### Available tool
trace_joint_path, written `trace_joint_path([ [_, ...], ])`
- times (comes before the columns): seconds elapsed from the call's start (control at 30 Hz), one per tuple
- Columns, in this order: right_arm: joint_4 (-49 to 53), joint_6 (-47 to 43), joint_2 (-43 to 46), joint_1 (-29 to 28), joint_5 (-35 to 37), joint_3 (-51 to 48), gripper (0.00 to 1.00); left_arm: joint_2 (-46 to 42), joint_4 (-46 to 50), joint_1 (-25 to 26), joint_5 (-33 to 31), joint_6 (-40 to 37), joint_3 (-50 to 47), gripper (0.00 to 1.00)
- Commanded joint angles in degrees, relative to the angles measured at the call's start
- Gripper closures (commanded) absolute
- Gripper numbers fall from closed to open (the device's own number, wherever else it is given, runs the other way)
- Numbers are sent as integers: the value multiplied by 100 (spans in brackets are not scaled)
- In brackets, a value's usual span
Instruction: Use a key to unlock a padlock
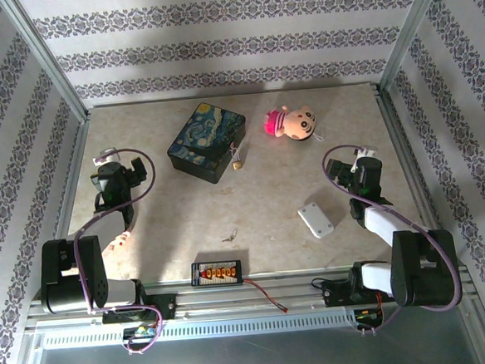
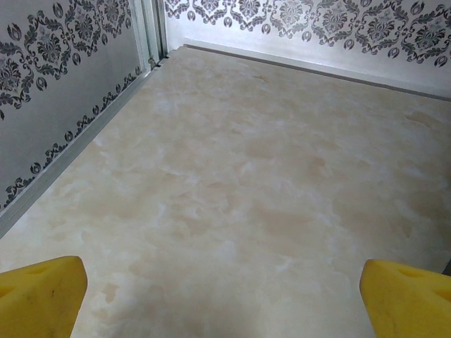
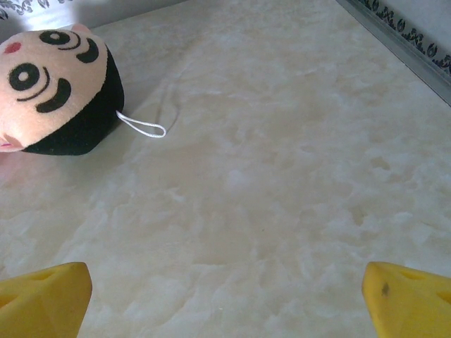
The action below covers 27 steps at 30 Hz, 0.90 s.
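Brass padlock lies beside the painted box, key well apart toward the near edge; left gripper and right gripper gape empty: nothing begun.

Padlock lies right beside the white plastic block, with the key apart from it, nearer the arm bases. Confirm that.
Wrong on one point. The top external view shows the padlock beside the Starry Night tin box, well away from the white plastic block. The key does lie apart from it, nearer the arm bases.
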<state>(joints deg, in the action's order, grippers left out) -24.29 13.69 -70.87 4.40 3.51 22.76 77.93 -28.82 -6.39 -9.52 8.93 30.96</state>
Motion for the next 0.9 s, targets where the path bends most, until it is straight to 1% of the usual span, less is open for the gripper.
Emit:
trace_joint_path([
  [0.0, -84, 11, 126, 61, 27, -61, 2, -109, -166, -37, -72, -86, -98, 1],
  [0.17, -41, 28, 177, 61, 25, -62, 2, -104, -78, -37, -147, -20, -70, 1],
  [0.27, 12, 11, 179, 61, 13, -44, 2, -124, -73, -37, -79, 135, -94, 1],
  [0.5, 147, 11, 239, 52, -73, 20, 2, -120, 277, -37, 358, 484, 121, 1],
  [0.6, 316, 2, 288, 10, -96, 123, 2, -120, 506, -30, 576, 808, 286, 1],
  [0.7, 477, 9, 335, -77, -58, 236, 2, -91, 605, -31, 924, 1325, 384, 1],
  [0.8, 886, -39, 371, -260, 128, 497, 2, -12, 715, 1, 1404, 1861, 526, 1],
  [0.87, 1257, -113, 381, -452, 176, 795, 2, 67, 785, 84, 1599, 2149, 611, 1],
])
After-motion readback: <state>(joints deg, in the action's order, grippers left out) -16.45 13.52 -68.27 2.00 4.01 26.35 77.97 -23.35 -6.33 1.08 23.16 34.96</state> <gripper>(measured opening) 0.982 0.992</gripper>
